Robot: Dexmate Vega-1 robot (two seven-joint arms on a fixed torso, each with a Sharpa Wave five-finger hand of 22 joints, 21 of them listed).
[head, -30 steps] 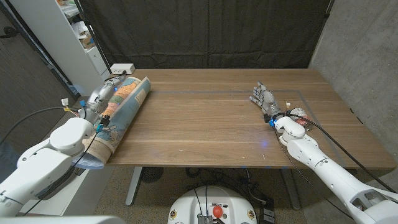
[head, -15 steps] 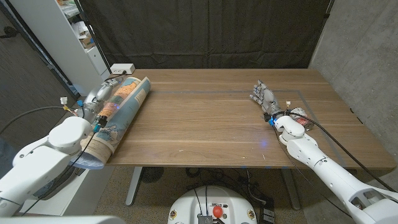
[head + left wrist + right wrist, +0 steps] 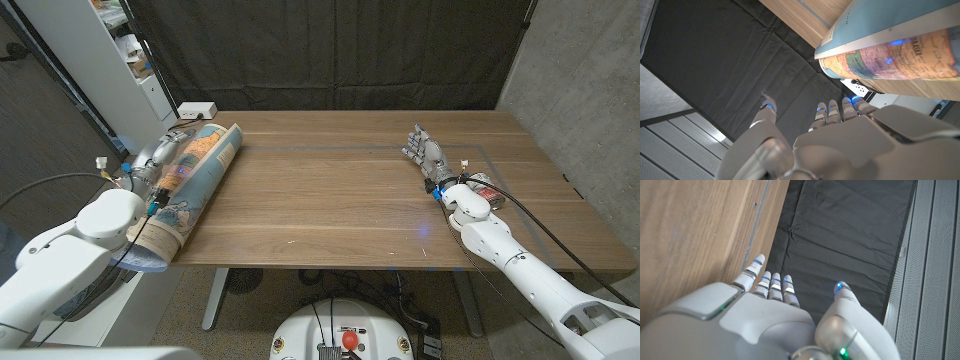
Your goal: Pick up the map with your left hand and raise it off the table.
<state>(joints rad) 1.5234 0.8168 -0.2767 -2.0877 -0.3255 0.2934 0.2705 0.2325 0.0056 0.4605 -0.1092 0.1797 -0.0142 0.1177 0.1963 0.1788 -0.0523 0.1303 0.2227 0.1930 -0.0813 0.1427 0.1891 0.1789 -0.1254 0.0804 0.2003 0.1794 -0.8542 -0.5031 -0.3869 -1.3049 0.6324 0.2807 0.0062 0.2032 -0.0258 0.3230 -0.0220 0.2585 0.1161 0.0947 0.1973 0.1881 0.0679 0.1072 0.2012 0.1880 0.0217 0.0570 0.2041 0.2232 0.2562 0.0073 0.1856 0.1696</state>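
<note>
- We find the rolled paper map, printed in blue and orange (image 3: 192, 178), lying on the wooden bench (image 3: 340, 190) along its left edge, its long axis running from the near-left corner toward the far side.
- The left robot hand (image 3: 165, 152) sits beside the roll's far half, on its outer side; the left wrist view shows its fingers (image 3: 832, 112) spread, with nothing held.
- The right robot hand (image 3: 424, 153) stands well apart across the bench, fingers extended, holding nothing (no role here, in our judgement).
- The left robot hand is much the nearer; closing should come across the roll's axis.
</note>
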